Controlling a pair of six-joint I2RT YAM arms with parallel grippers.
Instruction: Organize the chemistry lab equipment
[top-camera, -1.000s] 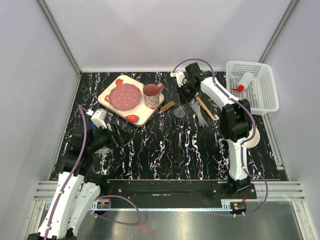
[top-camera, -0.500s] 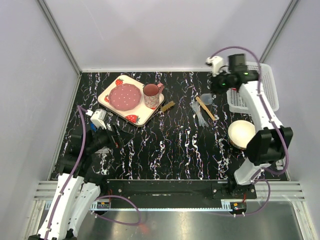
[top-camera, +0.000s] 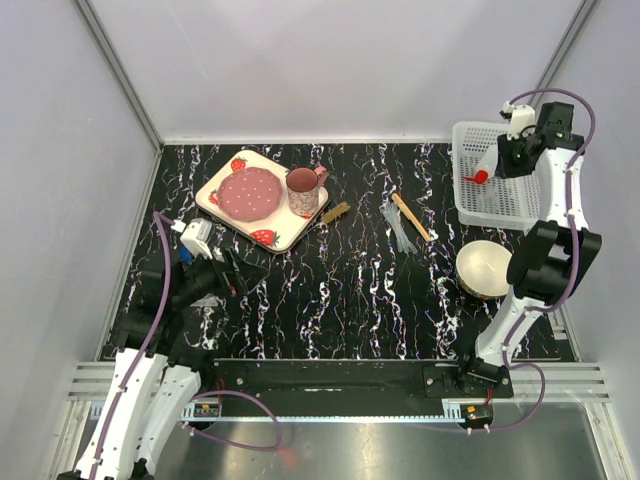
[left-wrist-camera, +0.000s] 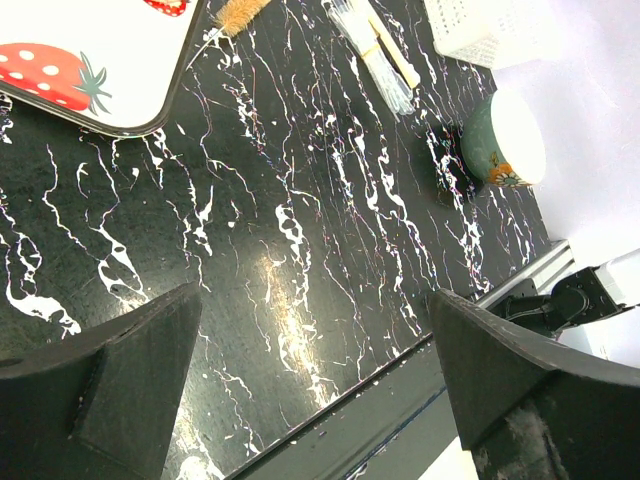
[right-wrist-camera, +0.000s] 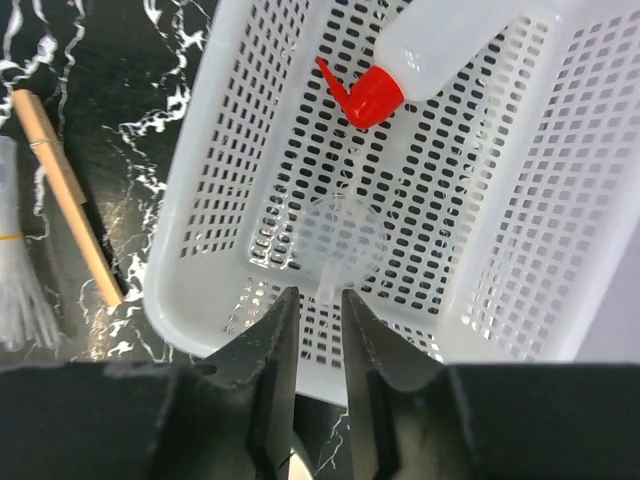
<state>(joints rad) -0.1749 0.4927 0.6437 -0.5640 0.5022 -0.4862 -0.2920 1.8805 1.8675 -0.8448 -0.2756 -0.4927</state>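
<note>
Locate the left arm (top-camera: 135, 385) at the near left, folded low, with the forearm angled forward and to the right. Observe the left gripper (left-wrist-camera: 312, 295) tilted downward, jaws spread to full width, both fingers (left-wrist-camera: 110, 380) standing at the outer edges of the left wrist view.

Locate the right arm (top-camera: 565, 215) rising from its near-right base and stretched to the far right corner, elbow raised, wrist turned down. Observe the right gripper (right-wrist-camera: 318, 295) pointing downward, fingertips (right-wrist-camera: 282, 310) close to parallel with only a narrow slit between them. Confirm from the right wrist view that this slit means release, not grip.
</note>
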